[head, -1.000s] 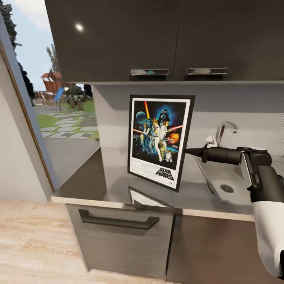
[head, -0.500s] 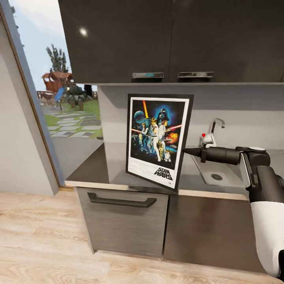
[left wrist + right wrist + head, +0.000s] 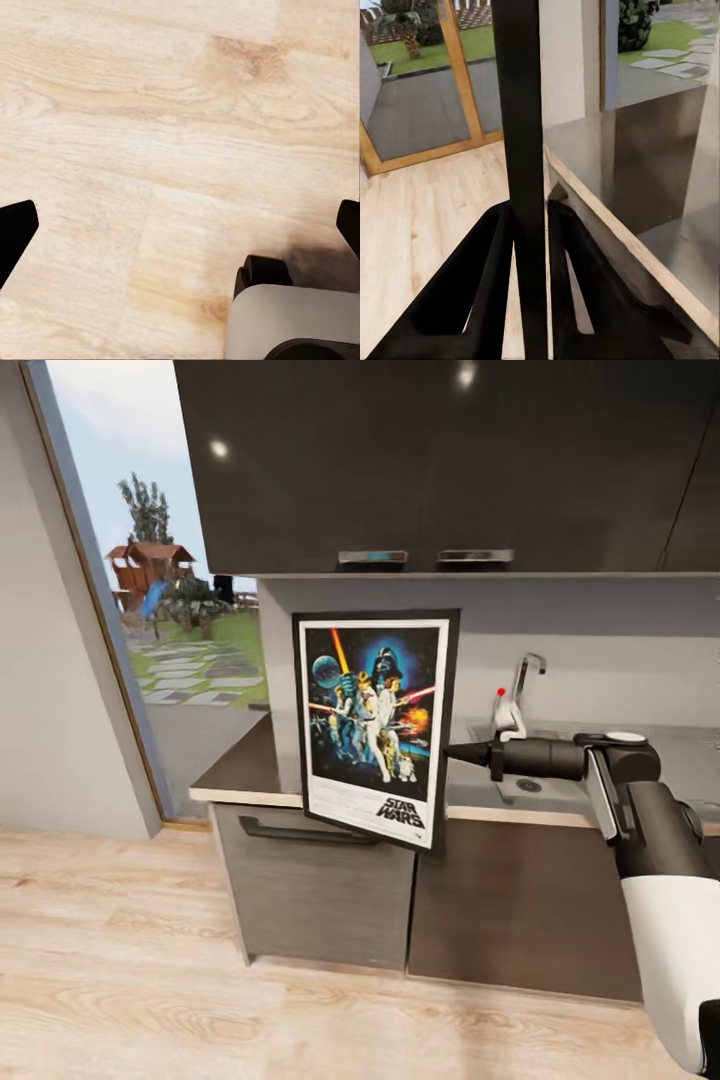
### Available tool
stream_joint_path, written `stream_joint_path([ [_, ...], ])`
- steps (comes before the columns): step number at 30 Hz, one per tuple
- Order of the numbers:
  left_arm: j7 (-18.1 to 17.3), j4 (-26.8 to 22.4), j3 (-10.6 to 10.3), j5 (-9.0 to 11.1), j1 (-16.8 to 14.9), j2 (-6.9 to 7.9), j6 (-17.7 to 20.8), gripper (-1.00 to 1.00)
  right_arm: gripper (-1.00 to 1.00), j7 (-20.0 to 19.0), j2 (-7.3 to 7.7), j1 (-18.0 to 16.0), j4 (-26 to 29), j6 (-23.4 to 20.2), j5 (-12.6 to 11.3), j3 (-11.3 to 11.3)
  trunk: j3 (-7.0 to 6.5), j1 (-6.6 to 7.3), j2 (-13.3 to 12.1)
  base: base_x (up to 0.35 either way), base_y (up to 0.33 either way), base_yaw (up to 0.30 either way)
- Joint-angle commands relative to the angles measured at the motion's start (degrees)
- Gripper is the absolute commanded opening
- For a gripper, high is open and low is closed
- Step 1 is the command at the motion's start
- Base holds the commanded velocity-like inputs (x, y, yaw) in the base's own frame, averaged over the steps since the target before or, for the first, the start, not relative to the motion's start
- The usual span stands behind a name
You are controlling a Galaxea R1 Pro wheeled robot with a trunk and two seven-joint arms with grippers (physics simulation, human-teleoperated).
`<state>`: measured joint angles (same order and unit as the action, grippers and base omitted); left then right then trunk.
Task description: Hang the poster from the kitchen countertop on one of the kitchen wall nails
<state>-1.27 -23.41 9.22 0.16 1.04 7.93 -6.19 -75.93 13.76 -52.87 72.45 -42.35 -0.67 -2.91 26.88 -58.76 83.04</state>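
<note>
One poster [image 3: 375, 728] in right gripper [image 3: 450, 753]

Dark glossy wall cabinets [image 3: 440, 460] fill the upper frame; pale wood floor [image 3: 150, 960] below; a tall window [image 3: 150, 560] at upper left shows a garden.

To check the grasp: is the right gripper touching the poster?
Touching. In the right wrist view both fingers press against the poster edge between them; the head view shows the right gripper at the poster's side.

The poster [image 3: 374, 726] covers part of the countertop edge [image 3: 245, 796] at frame center — the right arm's [image 3: 660, 880] lower portion runs off the bottom-right corner.
</note>
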Motion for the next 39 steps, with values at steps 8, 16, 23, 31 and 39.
stream_joint_path([
  [8,-0.2,-0.2,0.1,0.0,0.0,-0.02,-0.1,1.0,-1.0,-4.4,-0.02,2.1,0.0,-0.4,-0.1,0.2,0.05,0.03,0.0,-0.324,0.0,0.0],
  [16,-6.7,-1.6,-0.1,0.0,0.0,-0.12,0.0,1.0,-1.0,-7.2,0.04,8.5,0.0,7.2,0.0,-0.1,0.05,0.03,0.0,-0.073,0.0,0.0],
  [23,-9.1,-4.2,-0.2,0.0,0.0,-0.19,-0.1,1.0,-1.0,-7.9,-0.02,14.2,-0.1,10.3,0.0,-0.1,0.05,0.03,0.0,-0.004,0.0,0.0],
  [31,-9.3,-4.3,-0.2,0.0,0.0,-0.27,-0.1,1.0,-1.0,-8.0,-0.04,19.5,-0.1,15.5,0.0,-0.1,0.05,0.03,0.0,0.0,0.0,0.0],
  [39,-9.4,-4.0,-0.1,0.0,0.0,-0.2,-0.1,1.0,-1.0,-8.0,-0.05,20.5,-0.2,17.2,0.1,-0.1,0.02,0.03,0.0,0.0,0.0,0.03],
])
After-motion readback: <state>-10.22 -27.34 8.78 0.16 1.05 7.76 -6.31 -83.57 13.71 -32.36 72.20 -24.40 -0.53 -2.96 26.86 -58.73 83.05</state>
